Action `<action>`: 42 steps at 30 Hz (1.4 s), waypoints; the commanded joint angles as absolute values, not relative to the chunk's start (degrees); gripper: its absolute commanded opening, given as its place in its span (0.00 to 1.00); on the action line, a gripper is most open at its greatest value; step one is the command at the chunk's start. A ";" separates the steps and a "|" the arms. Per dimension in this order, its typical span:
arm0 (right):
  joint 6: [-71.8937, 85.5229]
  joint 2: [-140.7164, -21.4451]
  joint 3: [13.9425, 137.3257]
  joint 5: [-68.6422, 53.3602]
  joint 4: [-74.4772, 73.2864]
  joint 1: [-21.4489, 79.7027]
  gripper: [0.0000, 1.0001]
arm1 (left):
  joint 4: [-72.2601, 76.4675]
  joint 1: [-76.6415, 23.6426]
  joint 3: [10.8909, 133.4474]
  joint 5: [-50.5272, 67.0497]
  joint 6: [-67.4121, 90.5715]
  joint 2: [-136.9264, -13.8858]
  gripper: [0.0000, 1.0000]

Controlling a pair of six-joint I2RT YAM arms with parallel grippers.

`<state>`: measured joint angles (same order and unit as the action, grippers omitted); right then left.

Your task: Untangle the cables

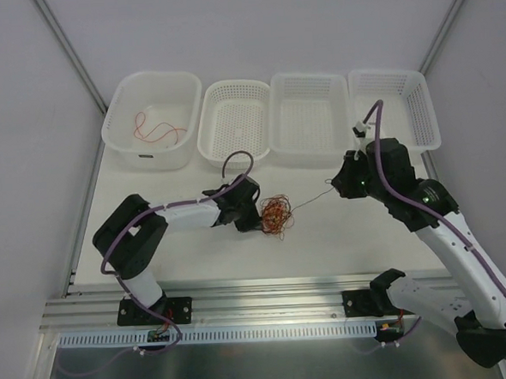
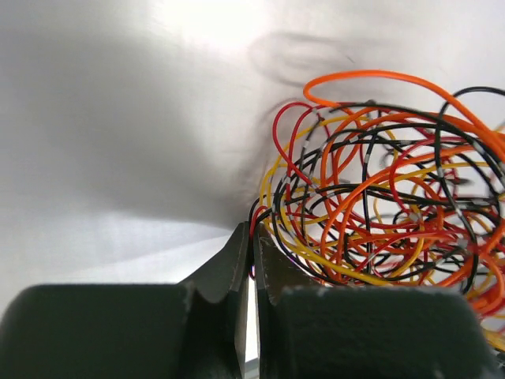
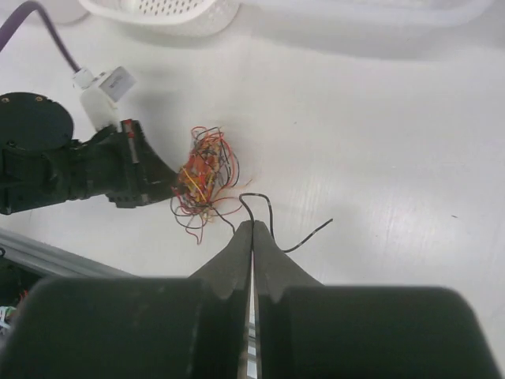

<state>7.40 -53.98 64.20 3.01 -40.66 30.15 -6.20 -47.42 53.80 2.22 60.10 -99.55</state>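
Note:
The cables [image 1: 277, 215] form a small tangle of red, orange, yellow and black wires in the middle of the table. It fills the right half of the left wrist view, cables [image 2: 387, 189]. My left gripper [image 2: 252, 230] is shut on red and black strands at the tangle's left edge; from above, the left gripper [image 1: 260, 216] touches it. My right gripper [image 3: 252, 224] is shut on a black wire [image 3: 269, 207] that runs back to the tangle [image 3: 203, 178], its free end curling right. From above, the right gripper [image 1: 333, 185] holds this strand stretched out of the tangle.
A white tub [image 1: 116, 133] at the back left holds a loose red wire [image 1: 156, 127]. Three white mesh baskets [image 1: 234, 122] [image 1: 310, 117] [image 1: 398, 103] line the back edge. A metal rail [image 1: 260, 301] runs along the near edge by the arm bases.

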 commanded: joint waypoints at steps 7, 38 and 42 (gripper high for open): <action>0.36 -50.10 78.03 13.62 -51.32 25.05 0.01 | -14.94 -33.15 40.88 -4.48 52.13 -81.93 0.00; -9.23 -51.59 108.02 30.16 -54.49 21.53 0.01 | -28.65 -7.38 40.34 -17.41 38.94 -76.73 0.00; -5.11 -51.33 96.22 24.62 -56.70 21.62 0.01 | -28.74 -7.73 40.34 -15.13 37.09 -73.22 0.00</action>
